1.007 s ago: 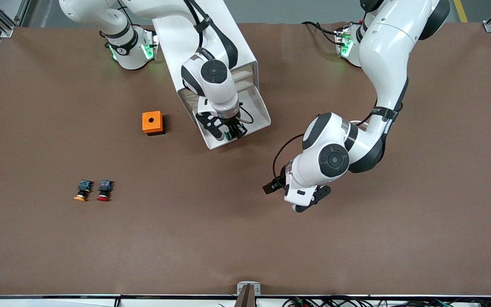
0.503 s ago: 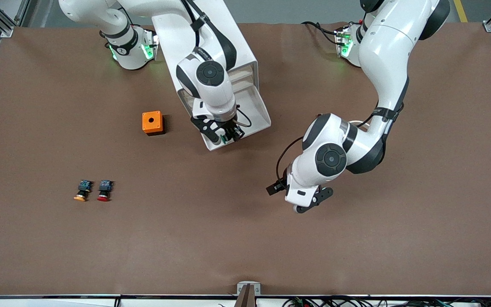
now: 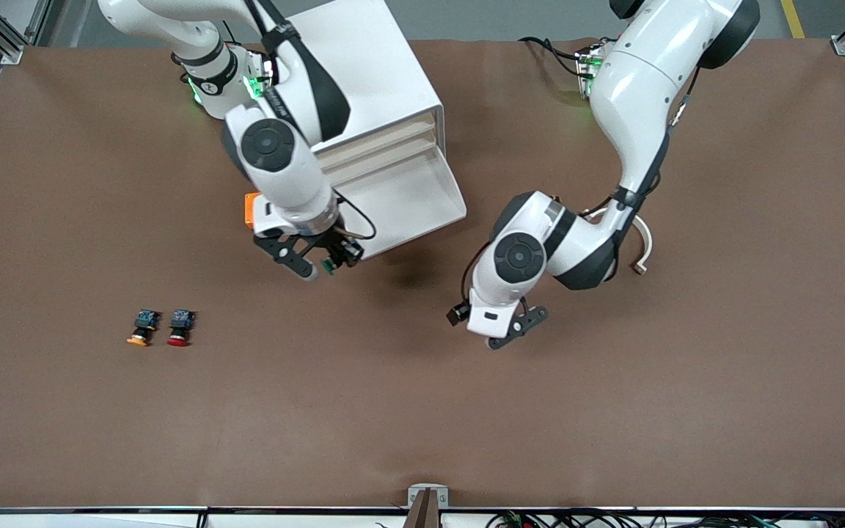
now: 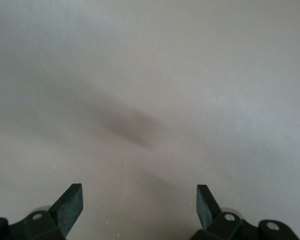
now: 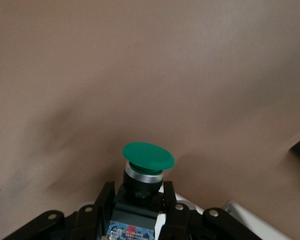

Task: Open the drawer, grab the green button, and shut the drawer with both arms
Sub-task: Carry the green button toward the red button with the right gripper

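Observation:
The white cabinet (image 3: pixel 364 73) has its bottom drawer (image 3: pixel 411 198) pulled out toward the front camera, and nothing shows inside it. My right gripper (image 3: pixel 332 262) is up in the air over bare table, just off the drawer's front corner toward the right arm's end. It is shut on the green-capped button (image 3: pixel 328 265). In the right wrist view the button (image 5: pixel 148 156) sits between the fingers (image 5: pixel 104 200) of my right gripper (image 5: pixel 138 196), cap outward. My left gripper (image 3: pixel 456 314) is over bare table in front of the drawer. It shows open and empty in the left wrist view (image 4: pixel 138 201).
An orange box (image 3: pixel 249 207) with a hole stands beside the drawer, partly hidden by the right arm. An orange-yellow-capped button (image 3: pixel 141 328) and a red-capped button (image 3: pixel 179 328) lie together nearer the front camera, toward the right arm's end.
My right gripper has carried the green button from over the drawer's front edge out over the table, toward the right arm's end. My left arm has shifted a little toward the drawer.

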You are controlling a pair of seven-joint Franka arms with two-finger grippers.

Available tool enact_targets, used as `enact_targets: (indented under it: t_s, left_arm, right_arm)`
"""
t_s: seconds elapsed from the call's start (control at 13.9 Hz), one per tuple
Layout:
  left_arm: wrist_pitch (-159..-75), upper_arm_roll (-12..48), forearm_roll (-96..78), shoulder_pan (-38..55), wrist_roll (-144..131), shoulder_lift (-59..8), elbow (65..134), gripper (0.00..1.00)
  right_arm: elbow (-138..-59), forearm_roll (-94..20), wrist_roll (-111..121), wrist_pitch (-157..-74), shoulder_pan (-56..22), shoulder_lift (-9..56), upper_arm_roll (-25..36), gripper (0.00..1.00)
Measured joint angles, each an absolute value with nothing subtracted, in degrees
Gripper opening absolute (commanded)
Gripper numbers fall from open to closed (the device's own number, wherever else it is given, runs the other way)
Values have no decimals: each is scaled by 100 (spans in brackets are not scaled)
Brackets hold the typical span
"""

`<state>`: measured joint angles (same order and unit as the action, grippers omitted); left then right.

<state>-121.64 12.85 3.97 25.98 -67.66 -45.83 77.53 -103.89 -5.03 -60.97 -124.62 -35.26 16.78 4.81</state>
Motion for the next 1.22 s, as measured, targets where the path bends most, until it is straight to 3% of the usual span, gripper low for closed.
enact_targets:
  t_s: [0.65,0.93,1.22]
  left_arm:
    - [-12168,1319,263,3317,-6791,-4582,7878,100]
    - [-12168,1325,177,3434,-6791,-4582,7891,100]
    - [-12168,1330,171,3547,-6791,-4582,7925,100]
  right_arm:
    - [-10427,-509,-2393,-12177,-1784,1517,497,0]
    - [-10505,-509,-1091,-12605,-1336,1791,495,0]
    - [-10756,-510,-264,-13658,-1164,2434,490,0]
